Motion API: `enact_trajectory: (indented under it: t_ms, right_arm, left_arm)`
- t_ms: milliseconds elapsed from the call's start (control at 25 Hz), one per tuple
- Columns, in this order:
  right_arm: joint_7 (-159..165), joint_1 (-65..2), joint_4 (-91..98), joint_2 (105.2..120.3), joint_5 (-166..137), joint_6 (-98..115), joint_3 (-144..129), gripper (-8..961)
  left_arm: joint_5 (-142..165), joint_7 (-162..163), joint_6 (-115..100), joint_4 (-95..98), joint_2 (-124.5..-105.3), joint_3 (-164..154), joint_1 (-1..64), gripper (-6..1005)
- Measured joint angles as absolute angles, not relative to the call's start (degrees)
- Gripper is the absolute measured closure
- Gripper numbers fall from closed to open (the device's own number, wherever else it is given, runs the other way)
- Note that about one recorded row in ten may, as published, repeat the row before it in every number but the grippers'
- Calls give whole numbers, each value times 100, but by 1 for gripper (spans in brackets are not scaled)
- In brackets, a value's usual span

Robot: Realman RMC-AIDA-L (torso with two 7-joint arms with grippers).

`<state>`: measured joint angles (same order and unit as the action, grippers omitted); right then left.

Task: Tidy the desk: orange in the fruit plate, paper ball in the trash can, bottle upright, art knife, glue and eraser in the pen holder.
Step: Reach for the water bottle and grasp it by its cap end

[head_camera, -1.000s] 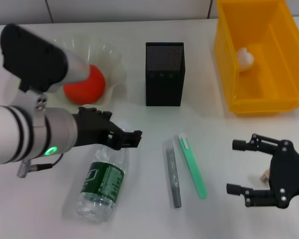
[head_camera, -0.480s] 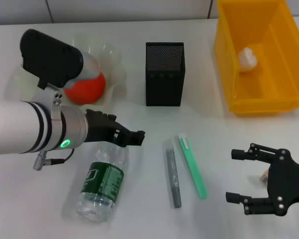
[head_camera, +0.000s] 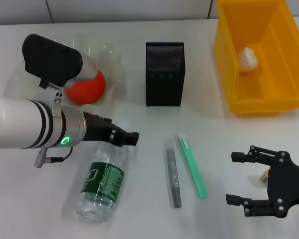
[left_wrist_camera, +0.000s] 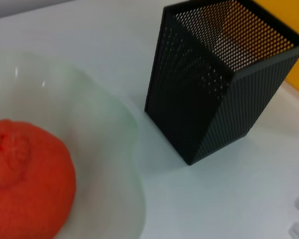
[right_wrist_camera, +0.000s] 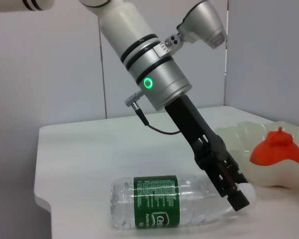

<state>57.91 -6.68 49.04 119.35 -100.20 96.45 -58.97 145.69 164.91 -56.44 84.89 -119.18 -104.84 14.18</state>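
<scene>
The bottle [head_camera: 102, 183] lies on its side on the white desk, cap toward the back; it also shows in the right wrist view [right_wrist_camera: 164, 201]. My left gripper [head_camera: 123, 136] is low at the bottle's cap end [right_wrist_camera: 236, 194]. The orange [head_camera: 84, 89] sits in the fruit plate [head_camera: 115, 69]. The paper ball [head_camera: 248, 59] lies in the trash can [head_camera: 229, 64]. The green art knife [head_camera: 193, 167] and grey glue stick [head_camera: 172, 173] lie side by side in front of the pen holder [head_camera: 164, 73]. My right gripper [head_camera: 236, 178] is open, with the eraser [head_camera: 264, 177] on the desk below its palm.
The left wrist view shows the orange [left_wrist_camera: 25, 184], the plate [left_wrist_camera: 109, 144] and the pen holder [left_wrist_camera: 214, 84] close by. The trash can stands at the back right. The desk's front edge is near the bottle's base.
My left arm has swung and lowered its gripper toward the bottle's cap end. My right gripper has shifted toward the desk's front, staying open above the eraser.
</scene>
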Motion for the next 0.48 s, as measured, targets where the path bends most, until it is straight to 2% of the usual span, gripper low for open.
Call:
enact_trajectory:
  t_ms: [360, 480]
  right_arm:
    - [5828, -668, 4904, 11935, -10020, 9600, -5897, 106]
    - [5837, -668, 4904, 11935, -10024, 9594, -5897, 107]
  left_arm:
    - [14514, 16437, -5788, 8157, -11912, -10445, 1734, 205]
    - [14564, 16398, -5803, 8169, -11911, -10461, 1740, 249]
